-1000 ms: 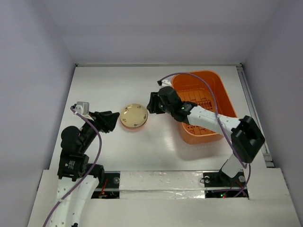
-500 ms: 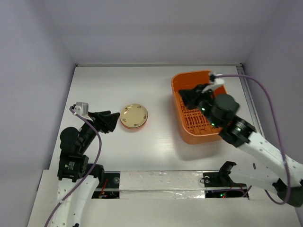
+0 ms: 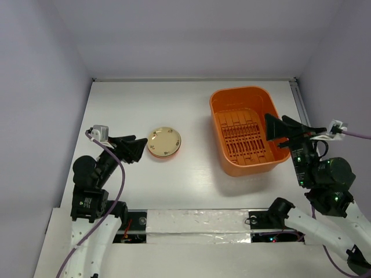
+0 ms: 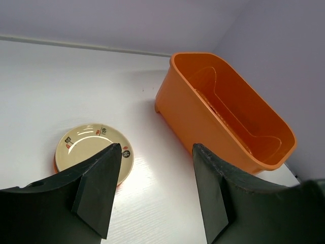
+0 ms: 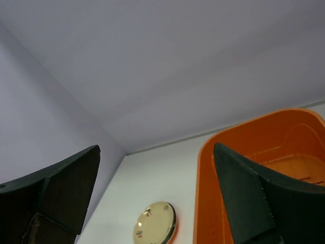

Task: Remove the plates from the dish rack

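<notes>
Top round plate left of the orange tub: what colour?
Cream round plate with small scattered marks; clearest in left wrist view.

White table (image 3: 145,104), pale lilac walls (image 3: 191,35) around it, shiny taped strip (image 3: 197,222) along near edge

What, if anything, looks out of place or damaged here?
Nothing stands out. The rack sits upright with no plates in it. The plates lie in a neat stack to its left. The left gripper and right gripper are both open and empty.
</notes>
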You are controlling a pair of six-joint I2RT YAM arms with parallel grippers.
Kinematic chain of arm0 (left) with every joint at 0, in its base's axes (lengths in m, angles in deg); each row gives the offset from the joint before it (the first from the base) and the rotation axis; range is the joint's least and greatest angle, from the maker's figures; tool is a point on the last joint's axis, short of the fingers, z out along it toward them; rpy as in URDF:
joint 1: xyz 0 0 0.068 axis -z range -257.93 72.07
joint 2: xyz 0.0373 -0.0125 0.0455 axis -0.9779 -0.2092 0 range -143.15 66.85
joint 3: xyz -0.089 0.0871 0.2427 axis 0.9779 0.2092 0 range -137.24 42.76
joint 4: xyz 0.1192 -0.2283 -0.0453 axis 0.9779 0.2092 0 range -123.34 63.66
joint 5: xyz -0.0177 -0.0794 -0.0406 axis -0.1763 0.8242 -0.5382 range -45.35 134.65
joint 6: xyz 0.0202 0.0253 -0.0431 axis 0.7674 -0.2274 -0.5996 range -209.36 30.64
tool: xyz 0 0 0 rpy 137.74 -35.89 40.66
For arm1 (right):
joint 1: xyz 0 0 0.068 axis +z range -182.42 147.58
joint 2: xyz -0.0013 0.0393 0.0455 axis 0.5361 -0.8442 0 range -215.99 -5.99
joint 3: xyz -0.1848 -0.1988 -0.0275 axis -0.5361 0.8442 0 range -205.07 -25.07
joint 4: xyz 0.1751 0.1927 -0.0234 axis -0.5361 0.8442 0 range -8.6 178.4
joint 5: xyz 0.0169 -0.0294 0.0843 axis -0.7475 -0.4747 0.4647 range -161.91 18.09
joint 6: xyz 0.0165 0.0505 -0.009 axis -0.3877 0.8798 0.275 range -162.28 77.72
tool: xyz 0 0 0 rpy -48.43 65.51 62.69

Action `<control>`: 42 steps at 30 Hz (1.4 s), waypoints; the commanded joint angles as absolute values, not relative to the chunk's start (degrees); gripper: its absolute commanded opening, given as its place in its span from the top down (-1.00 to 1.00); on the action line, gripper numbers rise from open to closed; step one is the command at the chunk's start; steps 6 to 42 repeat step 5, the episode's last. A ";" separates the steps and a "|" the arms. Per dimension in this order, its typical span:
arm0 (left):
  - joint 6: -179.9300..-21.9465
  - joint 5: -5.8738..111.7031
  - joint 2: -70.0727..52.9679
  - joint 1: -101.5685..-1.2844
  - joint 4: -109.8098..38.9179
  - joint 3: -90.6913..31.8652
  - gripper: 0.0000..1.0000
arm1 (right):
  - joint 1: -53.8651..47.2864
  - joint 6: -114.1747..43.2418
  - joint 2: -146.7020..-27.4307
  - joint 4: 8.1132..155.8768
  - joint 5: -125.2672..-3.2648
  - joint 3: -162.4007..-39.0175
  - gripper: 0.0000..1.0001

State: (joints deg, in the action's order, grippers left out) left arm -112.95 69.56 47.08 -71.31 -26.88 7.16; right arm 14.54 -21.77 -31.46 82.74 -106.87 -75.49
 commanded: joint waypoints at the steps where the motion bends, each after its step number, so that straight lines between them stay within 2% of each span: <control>1: -111.77 71.28 46.37 -72.04 -30.00 7.07 -0.08 | 14.78 -22.68 -31.12 83.07 -110.31 -74.73 -0.96; 42: -111.77 70.06 46.37 -72.04 -29.57 6.99 -0.11 | 14.78 -22.68 -30.77 84.12 -110.84 -74.56 -0.96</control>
